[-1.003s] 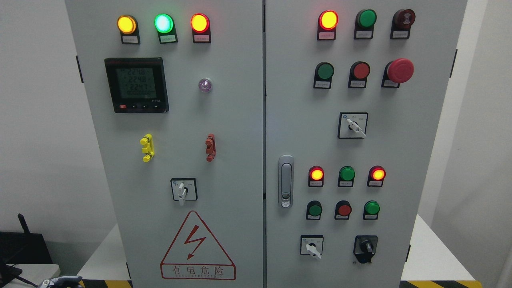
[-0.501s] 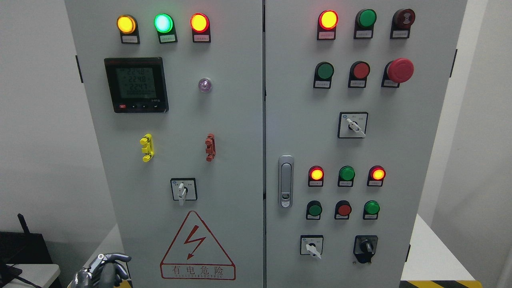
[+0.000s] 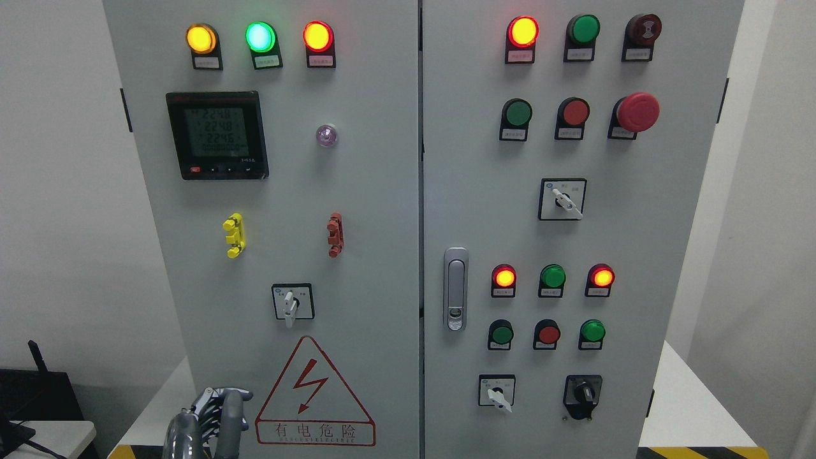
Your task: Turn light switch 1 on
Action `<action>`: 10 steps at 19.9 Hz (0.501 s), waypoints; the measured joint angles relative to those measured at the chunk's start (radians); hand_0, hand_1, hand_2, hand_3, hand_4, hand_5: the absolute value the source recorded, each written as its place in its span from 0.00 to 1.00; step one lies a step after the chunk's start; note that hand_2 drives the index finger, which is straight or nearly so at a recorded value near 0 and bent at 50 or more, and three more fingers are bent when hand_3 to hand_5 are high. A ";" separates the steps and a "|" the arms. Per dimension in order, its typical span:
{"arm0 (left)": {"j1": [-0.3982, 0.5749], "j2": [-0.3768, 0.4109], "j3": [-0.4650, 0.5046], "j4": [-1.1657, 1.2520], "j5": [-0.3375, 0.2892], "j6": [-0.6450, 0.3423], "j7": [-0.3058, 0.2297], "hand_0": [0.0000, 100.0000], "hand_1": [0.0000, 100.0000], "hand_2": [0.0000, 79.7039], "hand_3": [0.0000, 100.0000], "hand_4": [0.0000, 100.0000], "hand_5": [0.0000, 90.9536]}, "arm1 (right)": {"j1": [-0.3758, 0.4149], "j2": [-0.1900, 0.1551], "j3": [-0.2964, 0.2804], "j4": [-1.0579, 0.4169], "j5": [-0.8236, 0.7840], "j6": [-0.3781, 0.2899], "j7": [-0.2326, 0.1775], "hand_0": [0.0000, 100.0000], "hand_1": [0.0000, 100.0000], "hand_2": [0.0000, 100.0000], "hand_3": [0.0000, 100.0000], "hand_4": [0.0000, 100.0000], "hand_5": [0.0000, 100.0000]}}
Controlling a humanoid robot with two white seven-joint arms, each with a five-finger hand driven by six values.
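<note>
A grey electrical cabinet (image 3: 382, 191) with two doors fills the head view. The left door has a rotary selector switch (image 3: 292, 302) with a white lever pointing down. The right door has further selector switches: one in the middle (image 3: 561, 199), one at the bottom (image 3: 496, 391), and a black knob (image 3: 582, 392). I cannot read which one is switch 1. My left hand (image 3: 217, 411) comes up at the lower left in front of the left door. Its fingers are curled and hold nothing. It is well below and left of the left door's selector. The right hand is out of view.
Lit yellow, green and red lamps (image 3: 260, 37) line the top of the left door above a digital meter (image 3: 217, 135). Push buttons, a red emergency stop (image 3: 637, 112) and a door handle (image 3: 455, 289) are on the right door. A warning triangle (image 3: 314, 395) sits beside my hand.
My left hand has risen from the bottom left edge and moved right, now fully in front of the left door's lower corner. Nothing on the panel has changed.
</note>
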 measured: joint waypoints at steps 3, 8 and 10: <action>-0.021 -0.009 -0.031 -0.005 -0.008 0.062 0.036 0.11 0.25 0.61 0.86 0.86 0.95 | 0.000 0.000 0.000 0.000 0.000 0.000 0.000 0.12 0.39 0.00 0.00 0.00 0.00; -0.052 -0.022 -0.070 -0.009 -0.014 0.131 0.084 0.13 0.28 0.60 0.86 0.87 0.95 | 0.000 0.000 0.000 0.000 0.000 0.000 0.000 0.12 0.39 0.00 0.00 0.00 0.00; -0.063 -0.026 -0.082 -0.010 -0.015 0.150 0.106 0.14 0.28 0.59 0.86 0.86 0.95 | 0.000 0.000 0.000 0.000 0.000 0.000 0.000 0.12 0.39 0.00 0.00 0.00 0.00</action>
